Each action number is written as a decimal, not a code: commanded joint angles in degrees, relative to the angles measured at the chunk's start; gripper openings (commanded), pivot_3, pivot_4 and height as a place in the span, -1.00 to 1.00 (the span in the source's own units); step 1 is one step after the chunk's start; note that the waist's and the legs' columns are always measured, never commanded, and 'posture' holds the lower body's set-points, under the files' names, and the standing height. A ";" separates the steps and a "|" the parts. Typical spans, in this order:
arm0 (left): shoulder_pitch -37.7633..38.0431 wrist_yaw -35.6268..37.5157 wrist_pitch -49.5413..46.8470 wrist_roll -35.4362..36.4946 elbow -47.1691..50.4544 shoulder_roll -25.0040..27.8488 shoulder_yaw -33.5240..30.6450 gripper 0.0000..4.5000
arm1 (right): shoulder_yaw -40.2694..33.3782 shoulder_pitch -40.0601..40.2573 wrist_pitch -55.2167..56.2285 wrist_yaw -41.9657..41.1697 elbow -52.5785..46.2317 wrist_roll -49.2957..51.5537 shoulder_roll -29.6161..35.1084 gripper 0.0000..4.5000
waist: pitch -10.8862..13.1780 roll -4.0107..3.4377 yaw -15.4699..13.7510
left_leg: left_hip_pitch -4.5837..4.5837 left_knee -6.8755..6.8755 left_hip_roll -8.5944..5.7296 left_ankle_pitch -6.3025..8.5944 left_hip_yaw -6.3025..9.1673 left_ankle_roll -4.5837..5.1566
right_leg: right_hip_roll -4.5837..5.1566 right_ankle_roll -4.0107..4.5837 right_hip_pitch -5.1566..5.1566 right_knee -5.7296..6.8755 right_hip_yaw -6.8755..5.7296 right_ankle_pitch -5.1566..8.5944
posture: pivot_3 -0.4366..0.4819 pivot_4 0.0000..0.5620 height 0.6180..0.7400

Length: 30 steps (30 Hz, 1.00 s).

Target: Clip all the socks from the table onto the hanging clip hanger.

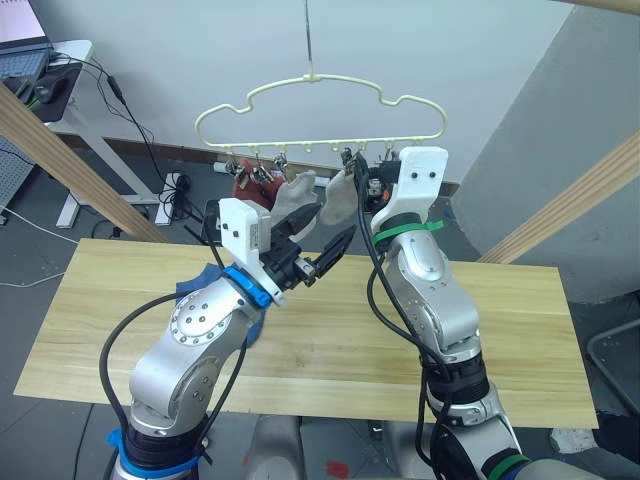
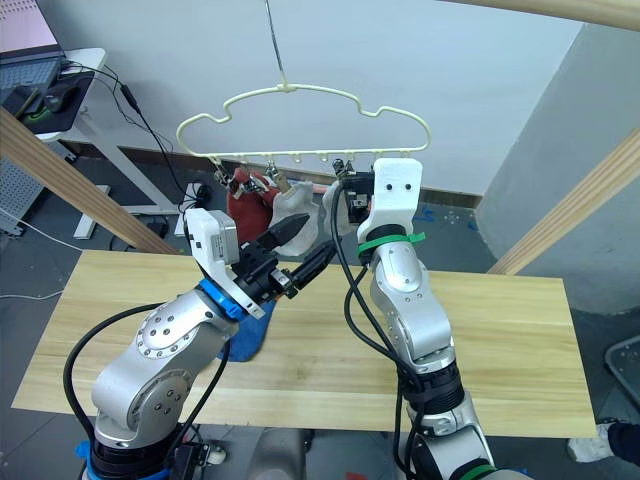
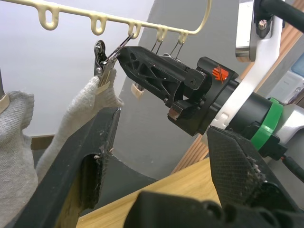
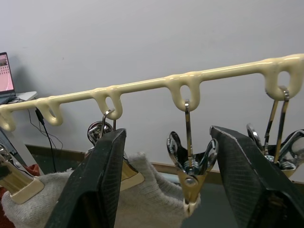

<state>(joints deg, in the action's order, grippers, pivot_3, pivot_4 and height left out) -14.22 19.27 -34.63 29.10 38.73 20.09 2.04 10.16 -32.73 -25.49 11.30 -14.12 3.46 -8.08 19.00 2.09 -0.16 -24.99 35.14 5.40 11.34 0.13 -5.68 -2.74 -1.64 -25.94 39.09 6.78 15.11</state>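
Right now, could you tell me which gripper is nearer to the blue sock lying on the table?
Left. The left gripper hangs high above and beyond the blue sock, while the right gripper is raised up at the clip hanger.

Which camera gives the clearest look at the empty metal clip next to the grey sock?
The right wrist view: the empty clip hangs between the right gripper's open fingers, beside the grey sock. The head views show it small under the clip hanger.

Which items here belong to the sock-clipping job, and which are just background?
Job: clip hanger; grey socks and red sock clipped on it; blue sock on the table; both open grippers.
Background: wooden poles; desk; cables.
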 commanded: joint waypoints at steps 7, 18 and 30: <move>0.33 -1.19 0.01 0.31 3.62 -0.74 0.62 0.47 | -0.31 -3.44 3.18 0.42 -0.13 -0.07 -3.42 -0.90 | 0.00 0.00 -0.18 | 0.00 0.01 0.00 0.00 0.02 0.00 | 0.00 0.01 0.01 0.01 -0.02 -0.01 | 0.32 0.07 1.00; 10.10 0.22 5.84 -7.93 -6.18 3.78 0.48 0.74 | -9.82 -6.75 -12.02 -12.54 -0.67 14.14 4.95 -0.98 | -0.01 -0.01 -0.27 | 0.11 0.04 0.02 0.00 0.02 0.01 | 0.00 0.03 0.10 0.02 -0.03 -0.04 | 0.21 0.12 1.00; 4.81 4.92 24.94 -21.53 -39.05 6.80 1.13 0.99 | -17.21 -10.65 -32.34 -18.12 -5.99 27.81 14.07 -0.98 | -0.02 -0.02 0.03 | 0.09 0.05 0.01 0.00 -0.02 0.04 | -0.01 0.03 0.10 -0.02 -0.01 -0.05 | 0.06 0.07 1.00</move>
<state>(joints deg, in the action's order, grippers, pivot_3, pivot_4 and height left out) -9.24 23.79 -12.43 8.89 1.34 27.21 3.03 -5.88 -42.47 -56.50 -6.95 -17.37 29.60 5.86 18.98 2.07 -0.14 -24.90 35.19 5.41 11.34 0.10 -5.63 -2.75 -1.61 -25.84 39.07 6.77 15.07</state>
